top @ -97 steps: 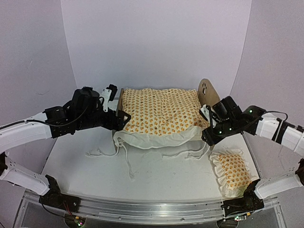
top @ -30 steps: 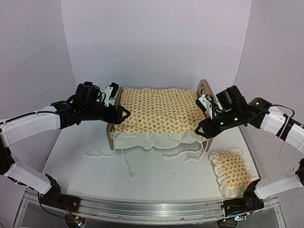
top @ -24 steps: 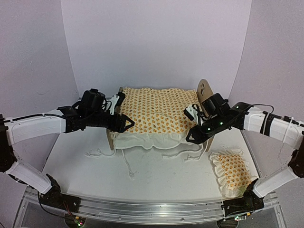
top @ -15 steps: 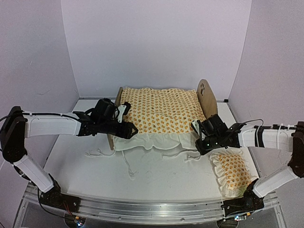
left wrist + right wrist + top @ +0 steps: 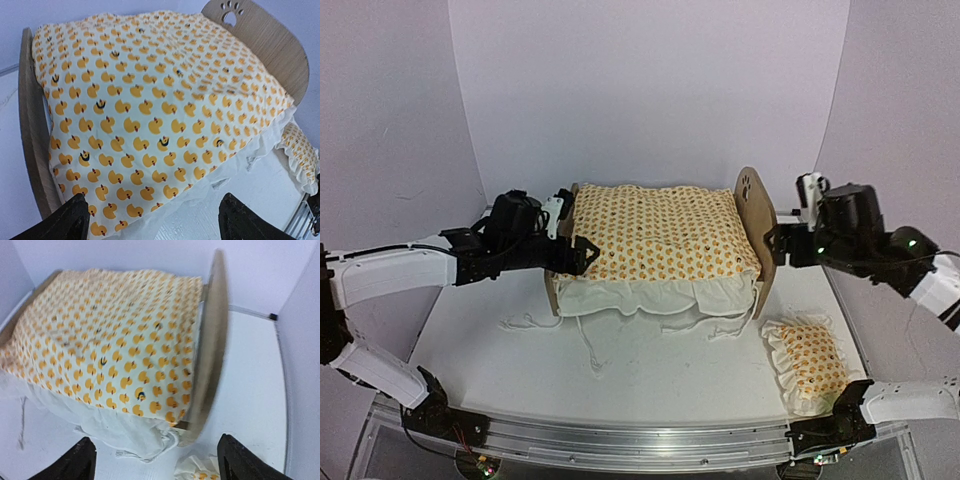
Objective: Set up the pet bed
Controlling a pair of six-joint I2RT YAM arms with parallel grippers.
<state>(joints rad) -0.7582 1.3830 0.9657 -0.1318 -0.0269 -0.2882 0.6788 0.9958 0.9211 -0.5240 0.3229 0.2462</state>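
- A white tabletop (image 5: 650,375) sits inside a plain pale-lilac enclosure, walled on three sides.
- The pet bed (image 5: 757,215) stands toward the back middle of the tabletop, between the two arms. Its light-wood end boards are upright on the left and right, and the right one shows a paw-print cutout.
- A duck-print quilt (image 5: 660,230) covers the whole top of the bed and hides the mattress. Its white ruffle hangs over the near side, and loose white ties (image 5: 588,345) trail on the tabletop in front.
- The left fingers (image 5: 70,222) are spread wide with nothing between them, just off the bed's left front corner.
- The right fingers (image 5: 75,462) are also spread wide and empty, outside the right end board and apart from it.
- The matching ruffled pillow (image 5: 810,360) lies on the tabletop at the near right, clear of the bed.
- Judgement: the quilt step looks finished and the pillow is what remains.
- The right arm is nearer, so the next move would likely be to lower it, pinch a pillow edge and carry the pillow onto the quilt at one end, without snagging the ruffle or nudging the board.
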